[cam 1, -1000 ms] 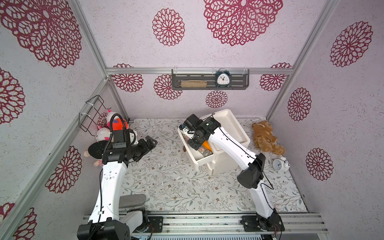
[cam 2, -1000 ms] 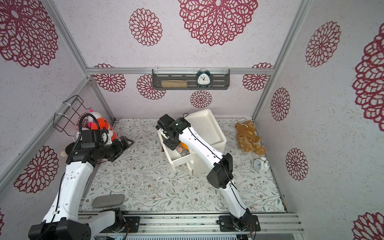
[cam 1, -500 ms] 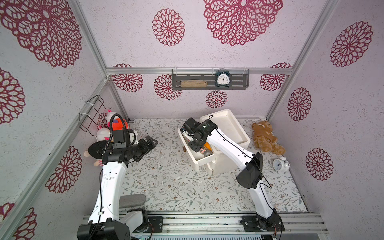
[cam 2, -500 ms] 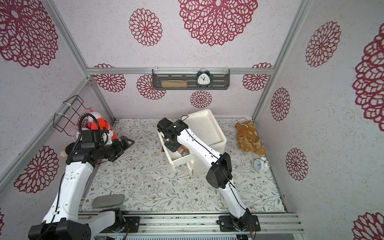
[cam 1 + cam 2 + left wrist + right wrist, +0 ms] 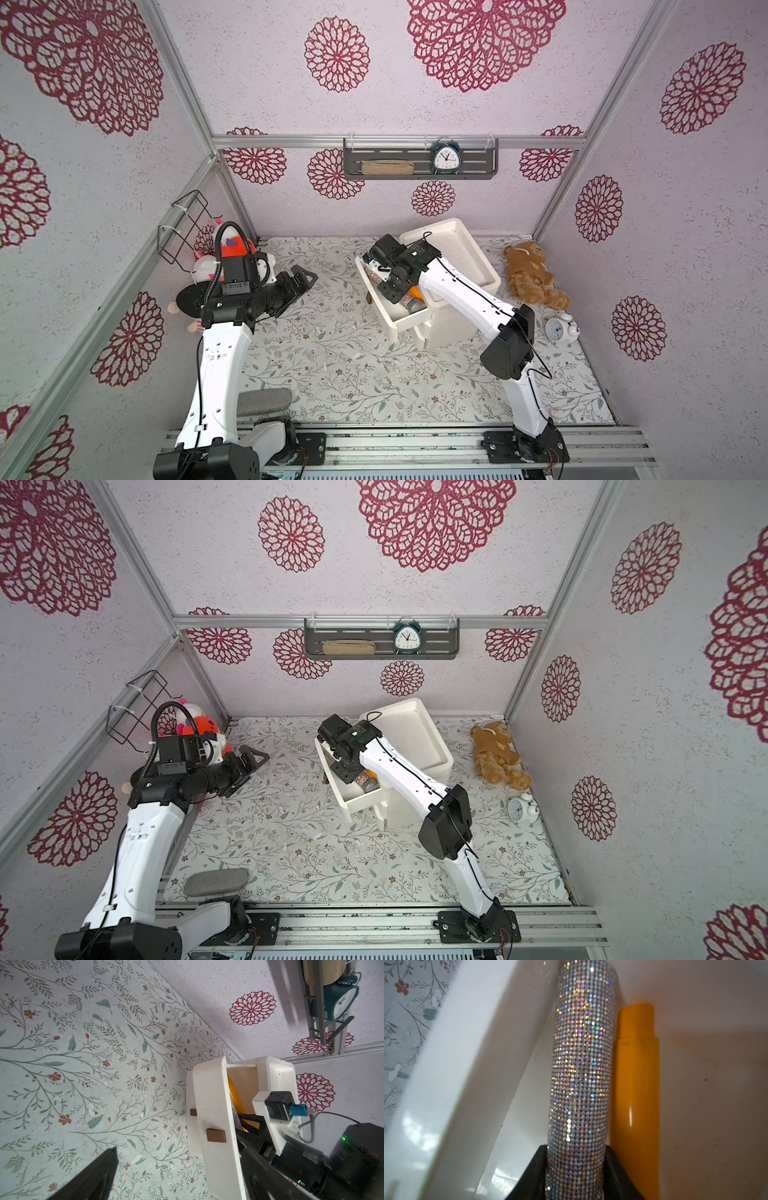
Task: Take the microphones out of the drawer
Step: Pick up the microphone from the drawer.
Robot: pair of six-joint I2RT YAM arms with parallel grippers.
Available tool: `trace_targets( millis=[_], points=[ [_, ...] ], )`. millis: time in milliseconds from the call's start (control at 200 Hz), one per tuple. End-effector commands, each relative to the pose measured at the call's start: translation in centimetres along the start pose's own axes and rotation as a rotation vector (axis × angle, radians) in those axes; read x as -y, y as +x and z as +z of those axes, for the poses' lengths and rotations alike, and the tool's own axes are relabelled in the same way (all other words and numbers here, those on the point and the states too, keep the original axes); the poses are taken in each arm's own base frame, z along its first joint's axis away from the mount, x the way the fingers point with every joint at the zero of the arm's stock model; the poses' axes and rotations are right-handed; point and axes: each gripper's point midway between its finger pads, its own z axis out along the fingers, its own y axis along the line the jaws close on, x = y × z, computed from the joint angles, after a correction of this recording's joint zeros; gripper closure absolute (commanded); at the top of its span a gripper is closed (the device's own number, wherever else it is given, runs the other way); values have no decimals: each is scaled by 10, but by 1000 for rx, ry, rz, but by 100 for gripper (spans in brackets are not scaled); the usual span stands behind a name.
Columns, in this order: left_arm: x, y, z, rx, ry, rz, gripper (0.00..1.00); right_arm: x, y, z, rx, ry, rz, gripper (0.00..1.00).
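Observation:
The microphone (image 5: 581,1064) is a glitter-covered cylinder lying in the open white drawer (image 5: 401,322), and its mesh head shows near the drawer's front corner (image 5: 415,306). My right gripper (image 5: 576,1148) reaches down into the drawer (image 5: 357,802) and is shut on the microphone's body, one black finger pressed on each side. In both top views the right gripper (image 5: 388,282) (image 5: 343,766) covers most of the microphone. My left gripper (image 5: 305,276) (image 5: 180,1151) hangs open and empty to the left of the drawer front (image 5: 216,1105).
An orange cylinder (image 5: 635,1084) lies against the microphone in the drawer. The white cabinet (image 5: 457,257) carries a tray top. A teddy bear (image 5: 528,270) and a white alarm clock (image 5: 559,330) sit at the right, plush toys (image 5: 232,249) at the left, a grey pouch (image 5: 264,401) near the front.
My right gripper's jaws have narrowed onto the microphone and the wrist has shifted slightly over the drawer. The left arm has risen slightly.

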Motion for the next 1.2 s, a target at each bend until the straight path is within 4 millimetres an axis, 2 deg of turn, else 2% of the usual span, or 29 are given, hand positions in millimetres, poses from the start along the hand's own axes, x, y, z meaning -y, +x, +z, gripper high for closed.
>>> trace_targets(
  millis=[0, 135, 285, 475, 630, 1001, 1196],
  points=[
    [23, -14, -9, 43, 84, 43, 3, 16, -34, -53, 212, -16, 9, 98],
    [40, -15, -15, 64, 147, 77, 3, 19, -45, -71, 298, -54, 42, 99],
    [48, -16, -20, 86, 170, 107, 3, 26, -55, -90, 378, -80, 79, 100],
    [58, -16, -22, 89, 212, 120, 3, 39, -56, -103, 405, -52, 109, 100],
    [74, -17, -29, 115, 274, 161, 3, 41, -61, -114, 469, -75, 136, 100],
    [87, -36, -35, 174, 292, 182, 3, 38, -81, -129, 573, -142, 177, 100],
    [78, -46, -37, 213, 233, 161, 3, 31, -90, -149, 634, -200, 168, 100]
  ],
)
